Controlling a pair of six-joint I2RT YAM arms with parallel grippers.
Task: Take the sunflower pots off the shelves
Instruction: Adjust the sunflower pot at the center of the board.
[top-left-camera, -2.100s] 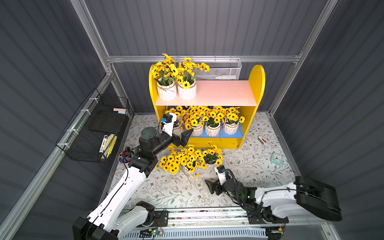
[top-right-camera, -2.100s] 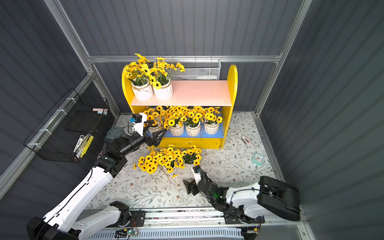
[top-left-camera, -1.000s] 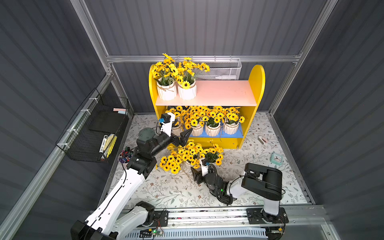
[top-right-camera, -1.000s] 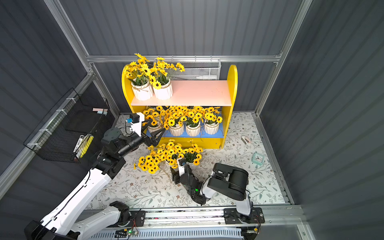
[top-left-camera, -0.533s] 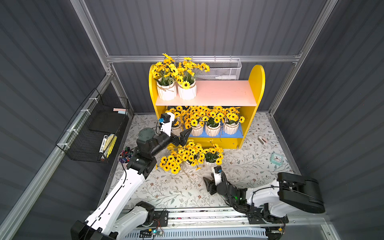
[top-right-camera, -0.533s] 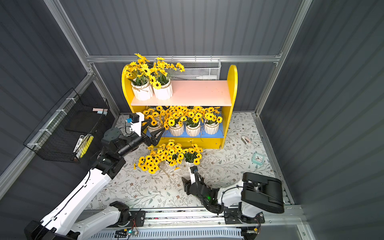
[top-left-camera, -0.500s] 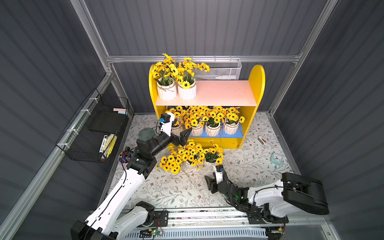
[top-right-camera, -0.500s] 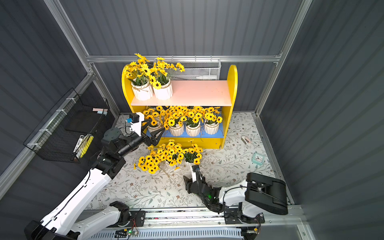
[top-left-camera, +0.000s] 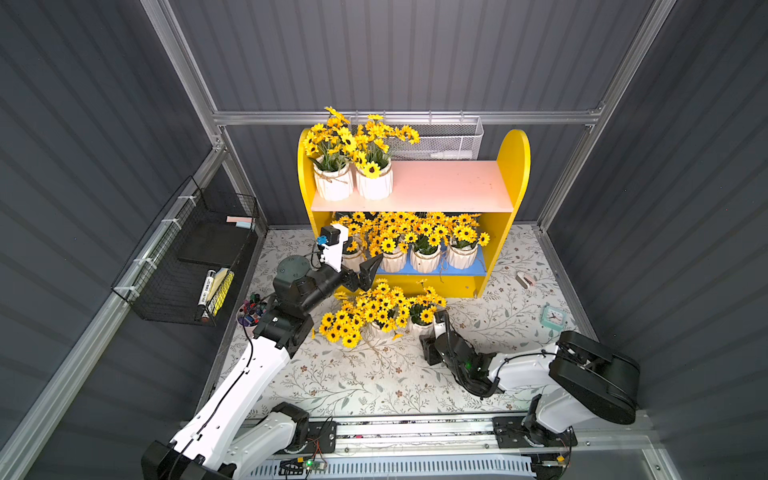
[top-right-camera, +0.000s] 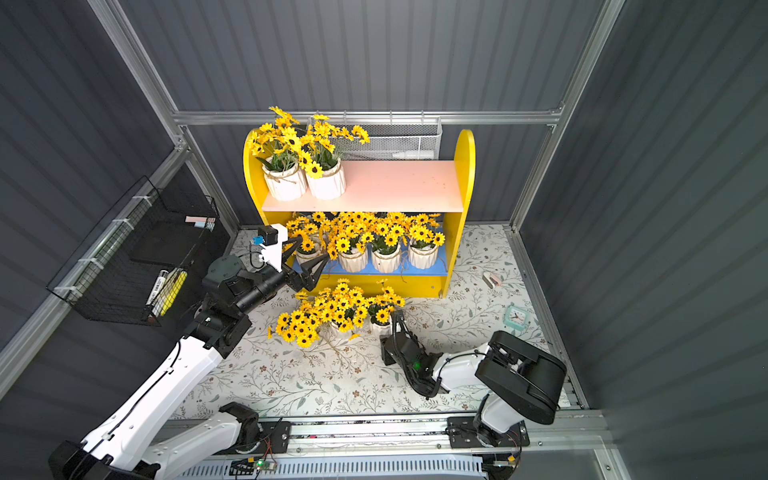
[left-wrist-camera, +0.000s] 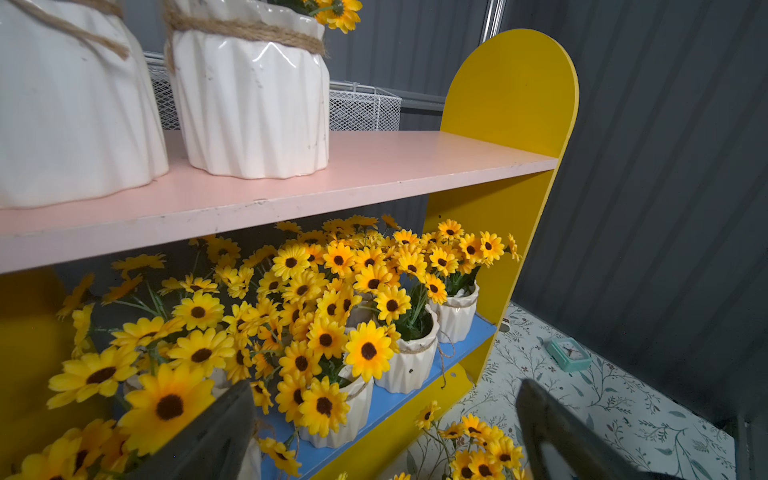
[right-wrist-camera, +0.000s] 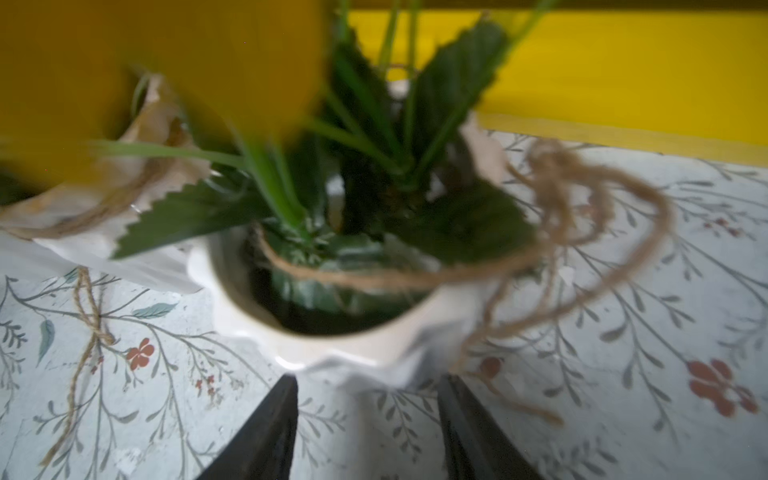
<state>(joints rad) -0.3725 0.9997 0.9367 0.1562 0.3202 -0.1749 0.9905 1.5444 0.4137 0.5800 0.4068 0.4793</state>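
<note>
The yellow shelves (top-left-camera: 515, 166) carry two sunflower pots (top-left-camera: 332, 187) on the pink upper board and several more (top-left-camera: 424, 259) on the blue lower board. Two pots stand on the mat in front, their flowers tangled together (top-left-camera: 374, 307). My left gripper (top-right-camera: 305, 255) hovers open at the left end of the lower board, its jaws wide apart in front of the leftmost pot's flowers (left-wrist-camera: 166, 403). My right gripper (right-wrist-camera: 365, 378) lies low on the mat, its fingertips (right-wrist-camera: 286, 386) just in front of the foot of the right floor pot (right-wrist-camera: 332, 349).
A black wire basket (top-left-camera: 187, 257) hangs on the left wall. A white mesh basket (top-left-camera: 449, 141) sits behind the shelves. A pink cup of markers (top-left-camera: 251, 311) stands by my left arm. A teal clock (top-left-camera: 552, 318) and a small pink item (top-left-camera: 524, 280) lie at the right.
My right arm reached in among the floor pots, drew back, then came forward to the right floor pot while its jaws narrowed. The left arm has hardly moved.
</note>
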